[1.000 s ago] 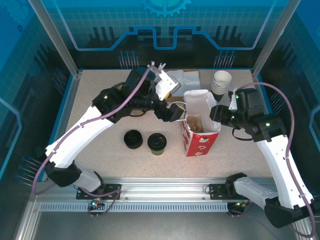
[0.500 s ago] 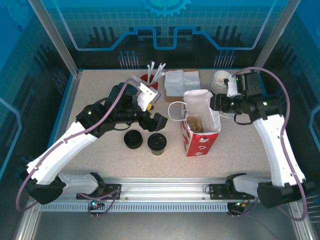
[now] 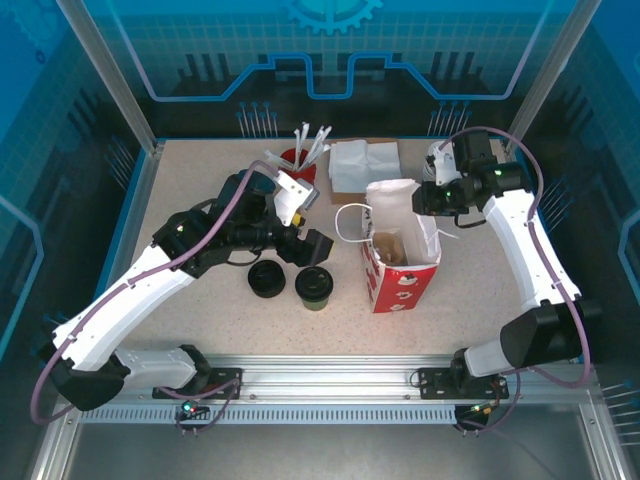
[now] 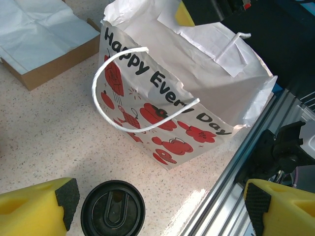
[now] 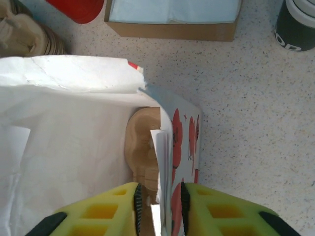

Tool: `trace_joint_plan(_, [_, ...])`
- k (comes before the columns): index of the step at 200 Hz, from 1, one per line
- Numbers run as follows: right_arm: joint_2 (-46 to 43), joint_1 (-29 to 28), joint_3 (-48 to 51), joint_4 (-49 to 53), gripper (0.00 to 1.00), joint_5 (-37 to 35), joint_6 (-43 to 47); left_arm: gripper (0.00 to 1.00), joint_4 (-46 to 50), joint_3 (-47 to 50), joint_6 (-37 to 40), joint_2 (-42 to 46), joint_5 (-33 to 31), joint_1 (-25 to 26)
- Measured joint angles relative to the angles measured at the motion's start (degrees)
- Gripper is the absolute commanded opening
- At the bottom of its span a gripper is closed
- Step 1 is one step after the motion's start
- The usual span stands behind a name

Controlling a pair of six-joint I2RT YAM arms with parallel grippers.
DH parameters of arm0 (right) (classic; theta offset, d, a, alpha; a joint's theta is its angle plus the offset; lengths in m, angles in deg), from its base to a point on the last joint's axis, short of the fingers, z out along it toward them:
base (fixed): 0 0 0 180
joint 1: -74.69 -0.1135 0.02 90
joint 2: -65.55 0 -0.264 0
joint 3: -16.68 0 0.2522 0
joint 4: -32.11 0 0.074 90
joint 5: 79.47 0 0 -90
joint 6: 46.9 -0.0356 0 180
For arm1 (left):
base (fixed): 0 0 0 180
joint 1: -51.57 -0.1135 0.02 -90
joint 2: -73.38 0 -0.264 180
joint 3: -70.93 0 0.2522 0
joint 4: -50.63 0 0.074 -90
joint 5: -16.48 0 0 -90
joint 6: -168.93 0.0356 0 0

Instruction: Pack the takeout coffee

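under the left jaws, spread wide, the takeout coffee (image 4: 112,208) stands on the table (image 4: 44,132); right jaws are closing on the paper bag (image 5: 74,142) wall.

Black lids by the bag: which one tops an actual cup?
The one nearer the bag, the coffee: dark cup walls show under its lid. The other, further left, is just a low stack of lids.

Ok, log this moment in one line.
left hand open near coffee | right hand closing on bag rim | coffee outside bag
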Motion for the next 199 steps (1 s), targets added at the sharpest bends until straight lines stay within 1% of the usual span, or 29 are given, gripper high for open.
trace_joint_plan(8, [-0.1,0.0,0.0,-0.2,0.08,0.4,0.3,0.88,0.0,0.0,0.0,0.0,0.0,0.0])
trace_joint_plan(30, [-1.0,0.0,1.1,-1.2,0.00,1.0,-0.2,0.88,0.0,0.0,-0.6,0.0,0.3,0.0])
trace_joint_plan(59, [-6.1,-0.2,4.5,-3.3,0.00,1.7,-2.0,0.88,-0.4,0.2,-1.6,0.5,1.3,0.0])
trace_joint_plan(112, [-23.1,-1.5,12.3,-11.2,0.00,1.7,-8.7,0.88,-1.0,2.4,-2.6,3.2,1.8,0.0])
trace_joint_plan(136, [-29.0,-1.7,16.4,-15.0,0.00,1.7,-11.4,0.87,-1.5,3.6,-2.9,4.3,2.1,0.0])
trace_joint_plan(162, [-33.0,-1.7,19.8,-17.8,0.00,1.7,-13.4,0.88,-2.0,3.9,-3.0,5.0,2.4,0.0])
trace_joint_plan(199, [-36.3,-2.0,22.6,-20.5,0.00,2.0,-15.6,0.86,-2.9,5.1,-3.1,6.3,3.1,0.0])
